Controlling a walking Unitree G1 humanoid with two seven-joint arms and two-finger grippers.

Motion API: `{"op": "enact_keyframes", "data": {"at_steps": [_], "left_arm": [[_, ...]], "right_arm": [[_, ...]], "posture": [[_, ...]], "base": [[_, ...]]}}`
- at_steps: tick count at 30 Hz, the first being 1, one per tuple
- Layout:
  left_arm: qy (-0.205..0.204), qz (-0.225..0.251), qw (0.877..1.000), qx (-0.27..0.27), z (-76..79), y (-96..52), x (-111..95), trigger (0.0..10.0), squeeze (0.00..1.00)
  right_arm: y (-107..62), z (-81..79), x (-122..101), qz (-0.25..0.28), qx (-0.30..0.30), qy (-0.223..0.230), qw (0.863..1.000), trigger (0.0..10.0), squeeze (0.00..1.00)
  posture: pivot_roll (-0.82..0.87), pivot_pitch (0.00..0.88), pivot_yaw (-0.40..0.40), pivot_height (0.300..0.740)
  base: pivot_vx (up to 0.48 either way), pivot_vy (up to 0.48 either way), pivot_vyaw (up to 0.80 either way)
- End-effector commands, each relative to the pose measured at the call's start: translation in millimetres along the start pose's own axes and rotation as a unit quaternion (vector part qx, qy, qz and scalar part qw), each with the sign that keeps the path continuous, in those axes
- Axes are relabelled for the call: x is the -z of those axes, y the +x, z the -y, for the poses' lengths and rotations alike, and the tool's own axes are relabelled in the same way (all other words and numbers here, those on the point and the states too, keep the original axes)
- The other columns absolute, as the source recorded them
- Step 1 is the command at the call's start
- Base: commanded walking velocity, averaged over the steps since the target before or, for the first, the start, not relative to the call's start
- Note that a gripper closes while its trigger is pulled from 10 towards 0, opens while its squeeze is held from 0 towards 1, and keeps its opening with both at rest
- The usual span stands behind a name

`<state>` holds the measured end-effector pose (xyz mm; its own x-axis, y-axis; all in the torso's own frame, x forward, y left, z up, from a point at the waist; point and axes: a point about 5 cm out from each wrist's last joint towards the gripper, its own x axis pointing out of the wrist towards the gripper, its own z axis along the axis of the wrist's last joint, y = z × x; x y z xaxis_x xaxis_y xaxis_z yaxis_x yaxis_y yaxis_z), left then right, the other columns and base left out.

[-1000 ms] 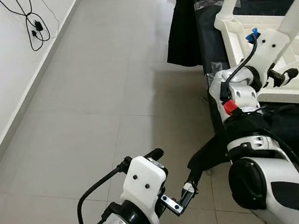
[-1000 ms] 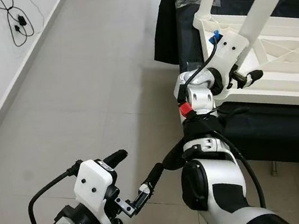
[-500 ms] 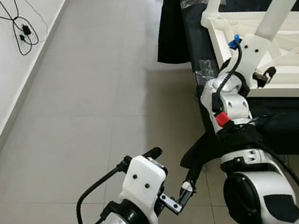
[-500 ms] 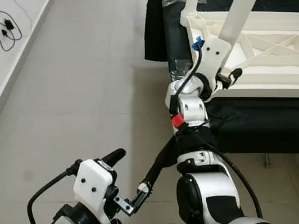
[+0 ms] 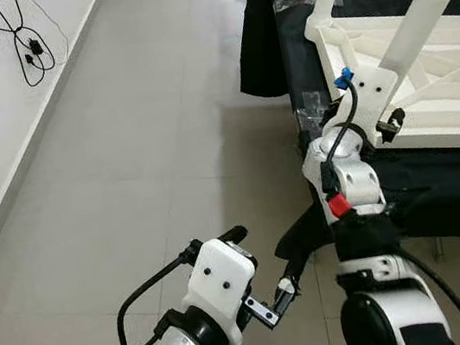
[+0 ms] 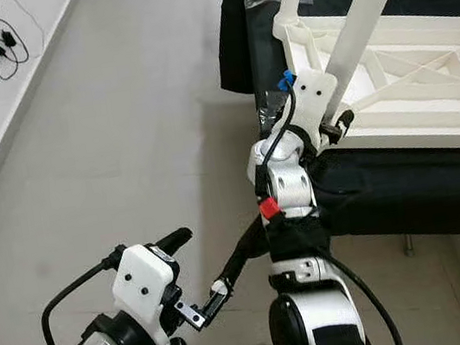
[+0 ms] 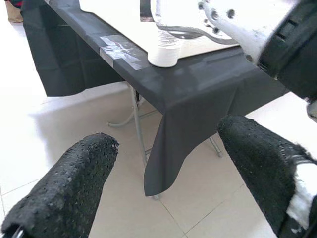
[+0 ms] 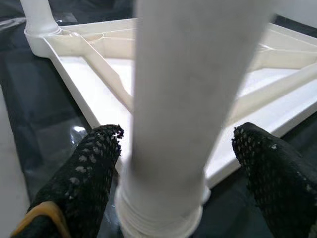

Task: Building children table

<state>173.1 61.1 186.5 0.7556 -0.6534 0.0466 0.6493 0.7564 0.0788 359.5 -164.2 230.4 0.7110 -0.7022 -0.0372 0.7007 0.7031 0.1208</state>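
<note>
A: Status on the table (image 5: 425, 80)?

B: We see the white top upside down on the black-draped bench (image 5: 275, 16), ribs up. Two legs (image 6: 361, 20) stand in the left-side corners, pointing up. Right side runs out of frame, so we can't tell whether the other legs are in.

A: Right gripper (image 8: 183, 163)?

B: At the nearer leg's base, just above the collar where it meets the top. Fingers (image 8: 84, 173) spread wide, one on each side of the leg, not pressing on it as far as we can see. We judge it's backing away from that leg.

A: Left gripper (image 7: 168, 173)?

B: At bench height over the tile floor (image 5: 136, 135), beside the bench. Fingers apart, nothing held. Idle.

A: Left to do?

B: We'd say seat this leg, confirm the rest, flip it upright.
</note>
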Motion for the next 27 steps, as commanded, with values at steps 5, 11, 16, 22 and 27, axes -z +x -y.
{"op": "enact_keyframes", "data": {"at_steps": [5, 11, 16, 22, 27], "left_arm": [[-0.006, -0.011, 1.000, 0.003, 1.6, -0.5, 6.2, 10.0, 0.00], [-0.005, -0.012, 1.000, -0.001, 0.0, -0.4, 6.8, 10.0, 0.00], [-0.001, -0.017, 0.999, -0.038, -8.2, -2.6, 10.0, 10.0, 0.00], [0.014, -0.044, 0.994, -0.102, -20.2, -8.8, 21.1, 10.0, 0.00], [0.016, -0.081, 0.980, -0.182, -31.3, -23.6, 37.6, 10.0, 0.00]], "right_arm": [[-7.9, 7.0, 8.4, -0.006, -0.016, -0.025, 1.000, 10.0, 0.00], [-25.4, 22.6, 20.0, -0.023, -0.071, -0.058, 0.996, 10.0, 0.00], [-51.9, 46.8, 48.4, -0.057, -0.209, -0.102, 0.971, 10.0, 0.00], [-63.8, 71.6, 69.5, -0.055, -0.315, -0.152, 0.935, 10.0, 0.00], [-55.1, 82.6, 66.9, -0.012, -0.343, -0.138, 0.929, 10.0, 0.00]], "posture": [[0.13, 0.231, -0.061, 0.740], [0.13, 0.230, -0.059, 0.740], [0.12, 0.222, -0.060, 0.740], [0.12, 0.211, -0.060, 0.740], [0.13, 0.172, -0.054, 0.740]], "base": [[0.000, 0.000, 0.00], [0.000, 0.000, 0.00], [0.000, 0.000, 0.00], [0.000, 0.000, 0.00], [0.000, 0.000, 0.00]]}}
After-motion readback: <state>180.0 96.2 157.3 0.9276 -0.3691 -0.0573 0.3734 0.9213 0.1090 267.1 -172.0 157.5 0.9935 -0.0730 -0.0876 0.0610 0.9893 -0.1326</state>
